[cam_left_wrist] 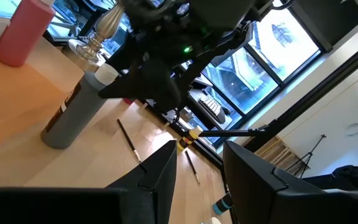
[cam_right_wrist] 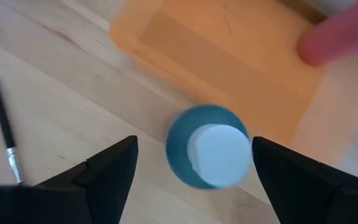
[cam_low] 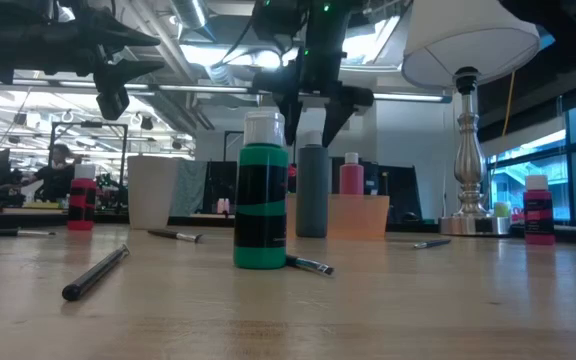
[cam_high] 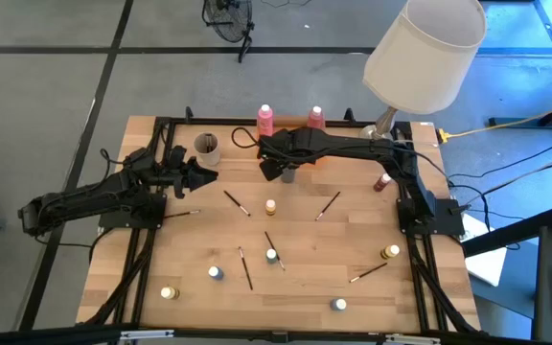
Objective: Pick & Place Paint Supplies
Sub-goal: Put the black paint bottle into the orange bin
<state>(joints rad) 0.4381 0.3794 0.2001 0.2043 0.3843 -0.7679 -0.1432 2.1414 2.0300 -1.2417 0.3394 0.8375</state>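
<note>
The grey bottle [cam_right_wrist: 219, 152] with a white cap stands upright on its base on the table, next to the orange tray [cam_right_wrist: 216, 50]. My right gripper [cam_right_wrist: 194, 155] hangs open straight above it, one finger on either side of the cap, touching nothing; the low view shows it [cam_low: 313, 115] just over the bottle [cam_low: 313, 190]. Two pink bottles [cam_high: 265, 120] [cam_high: 315, 117] stand at the far edge. My left gripper [cam_high: 199, 175] waits open above the table's left part, near the beige cup [cam_high: 206, 149]. Small pots [cam_high: 270, 206] [cam_high: 272, 255] and thin brushes [cam_high: 236, 202] [cam_high: 328, 204] are scattered over the table.
A lamp [cam_high: 420, 48] stands at the far right corner, its shade over the right arm. A dark red pot [cam_high: 382, 182] with a white cap sits by the right arm's base. More pots [cam_high: 169, 292] [cam_high: 339, 305] [cam_high: 391, 252] and brushes [cam_high: 245, 268] [cam_high: 369, 272] lie toward the near edge. A green pot [cam_low: 261, 190] stands close to the low camera.
</note>
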